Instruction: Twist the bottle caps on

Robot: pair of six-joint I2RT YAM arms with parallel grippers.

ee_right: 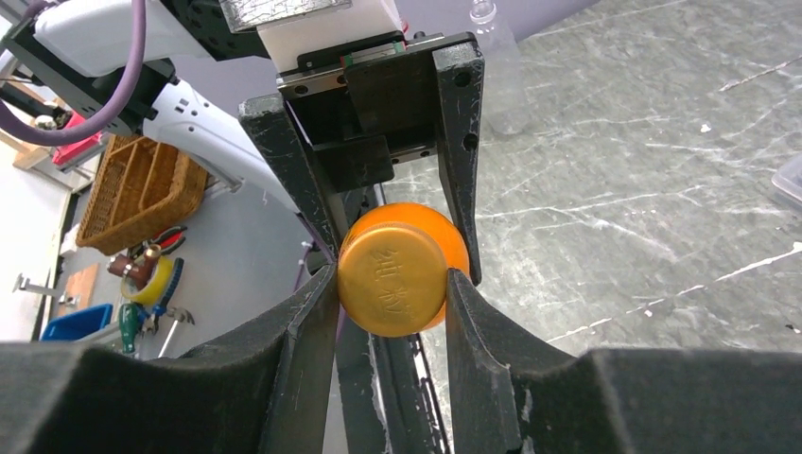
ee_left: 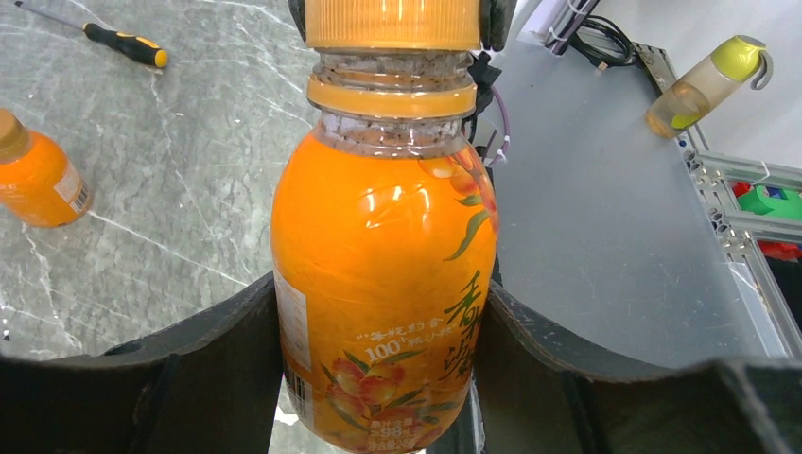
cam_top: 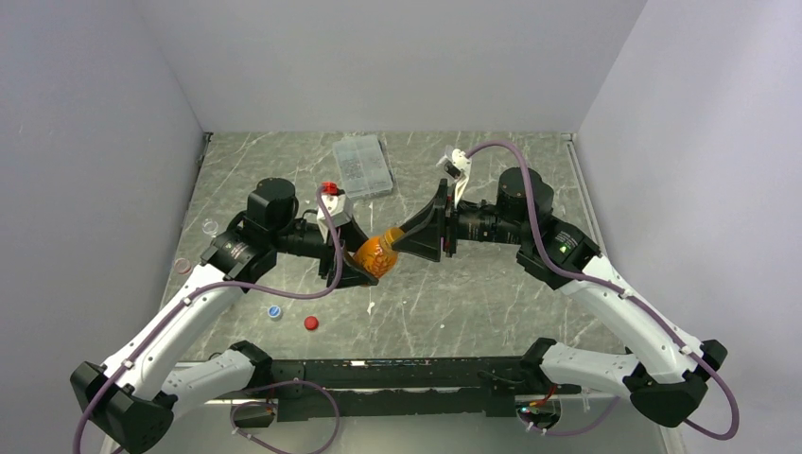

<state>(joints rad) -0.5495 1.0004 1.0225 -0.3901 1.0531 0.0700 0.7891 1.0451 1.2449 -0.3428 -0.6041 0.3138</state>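
My left gripper (cam_top: 364, 260) is shut on an orange bottle (cam_top: 375, 253) and holds it tilted above the table's middle. In the left wrist view the fingers (ee_left: 236, 350) clamp the bottle's body (ee_left: 383, 265). My right gripper (cam_top: 405, 242) is shut on an orange cap (ee_right: 392, 279) that sits on this bottle's neck. The cap also shows in the left wrist view (ee_left: 392, 24), with threaded neck visible below it. A blue-and-white cap (cam_top: 274, 311) and a red cap (cam_top: 310, 323) lie on the table at the near left. A second orange bottle (ee_left: 33, 175) lies on the table. A clear bottle (ee_right: 496, 66) stands further off.
A flat clear compartment box (cam_top: 362, 165) lies at the back. Two clear bottles sit by the left wall. A screwdriver (ee_left: 123, 43) lies on the table. Grey walls close in the left, back and right sides.
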